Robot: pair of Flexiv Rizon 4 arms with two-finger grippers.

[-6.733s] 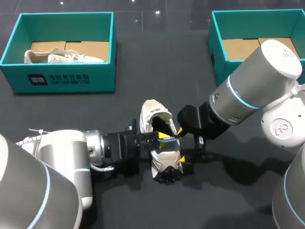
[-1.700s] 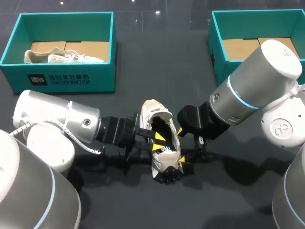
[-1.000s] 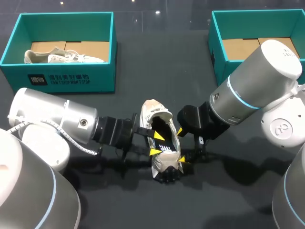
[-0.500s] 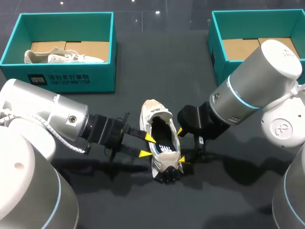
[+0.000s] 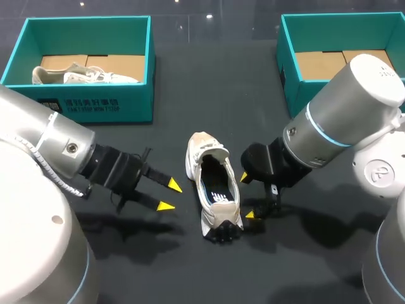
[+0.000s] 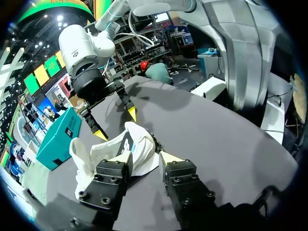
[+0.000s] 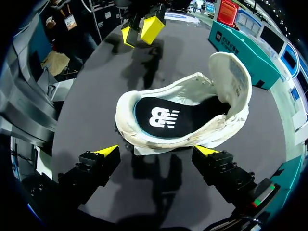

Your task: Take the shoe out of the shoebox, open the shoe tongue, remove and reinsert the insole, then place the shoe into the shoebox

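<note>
Two grippers: both with fingers apart, nothing held.
Left gripper: fingers at a middling gap, yellow tips aimed at the shoe from its left side and clear of it. In the left wrist view, the shoe lies just ahead of the tips, no contact.
Right gripper: fingers wide apart, tips just beside the shoe's right side, one near its middle, the other near its nearer end. In the right wrist view, the shoe lies ahead of the tips, across the gap between them, gripped by neither. Also seen beyond the shoe in the left wrist view.
Shoe: white, out of the boxes, on the table between the two grippers, sole down, opening upward, lying lengthwise toward the robot, its tongue raised.
Insole: dark with a white logo, lying inside the shoe, plain in the right wrist view.
Left box: teal, at the table's far left, well apart from the shoe, holding a second shoe, pale, on a brown card floor.
Right box: teal, at the far right, partly hidden behind the right arm, brown card floor showing.
Table: dark, matte.
</note>
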